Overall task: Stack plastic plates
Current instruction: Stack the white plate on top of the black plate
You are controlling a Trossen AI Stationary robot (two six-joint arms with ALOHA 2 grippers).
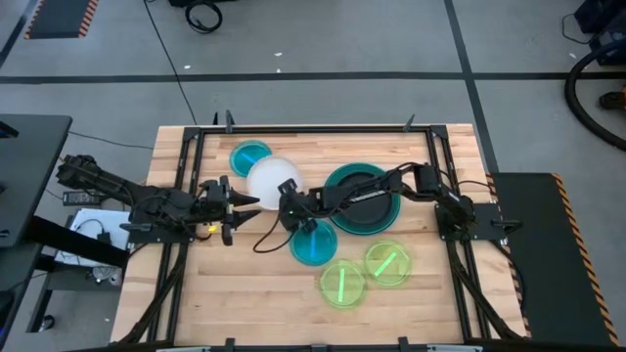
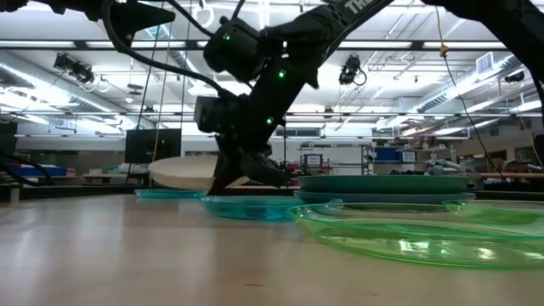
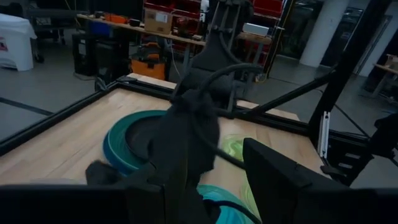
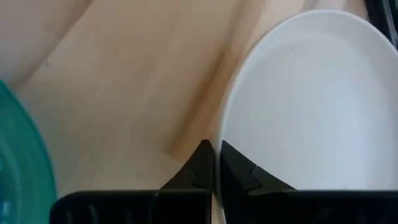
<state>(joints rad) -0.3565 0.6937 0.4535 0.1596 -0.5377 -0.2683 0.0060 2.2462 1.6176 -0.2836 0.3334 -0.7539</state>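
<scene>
Mid-table, the right gripper (image 1: 290, 207) has its fingers pinched on the rim of the white plate (image 1: 272, 180), lifted clear of the wood. Looks light, stiff and slick, so the edge is the spot. Left gripper (image 1: 235, 206) waits just beside, spread open. Count: two cyan, two green, one teal stack

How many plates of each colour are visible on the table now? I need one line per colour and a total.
Neon-green plates: 2
Cyan plates: 2
White plate: 1
Teal plate: 1
Black plate, on the teal one: 1
Blue plate, under the teal one: 1
Total: 8
</scene>
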